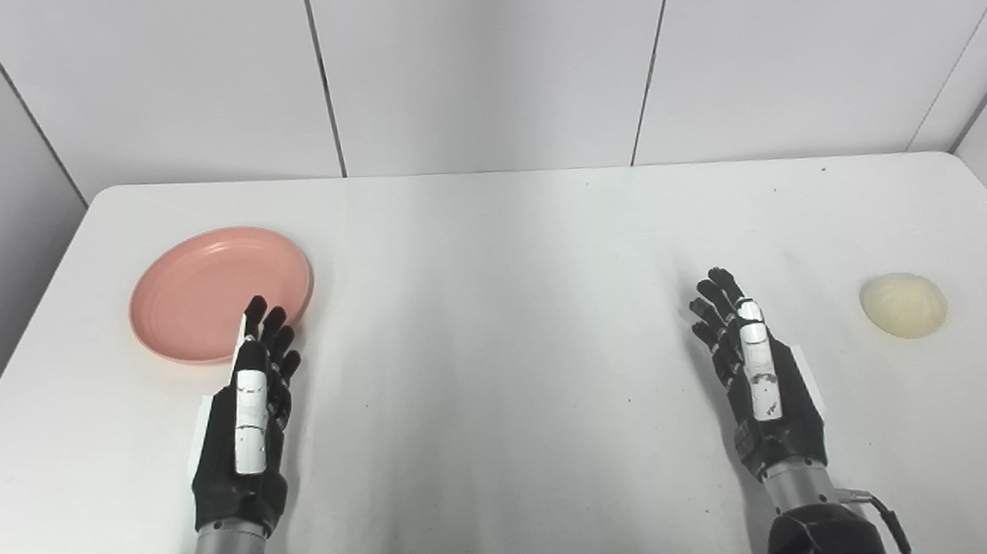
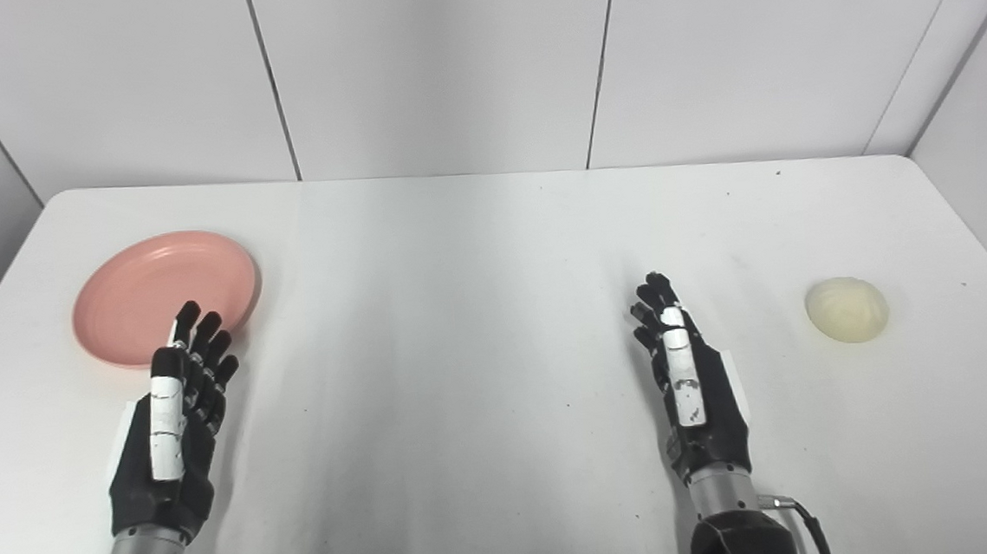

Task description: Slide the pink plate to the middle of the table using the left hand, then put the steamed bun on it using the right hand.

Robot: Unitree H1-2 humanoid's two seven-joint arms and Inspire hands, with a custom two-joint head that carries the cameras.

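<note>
Pink plate (image 1: 207, 284) far left, left hand (image 1: 248, 424) spread, fingertips over its near rim; right hand (image 1: 758, 389) likewise spread, empty.

Plate: I see the plate (image 1: 221, 294) on the surface (image 1: 509, 250), far left.
Bun: the steamed bun (image 1: 904, 305) lies on the surface at far right, well apart from the plate.
Left hand: my left hand (image 1: 247, 416) sits nearer me than the plate, fingertips (image 1: 266, 319) overlapping its near rim.
Right hand: my right hand (image 1: 756, 371) lies left of the bun, near it, apart.
Middle: between both hands, bare surface.
</note>
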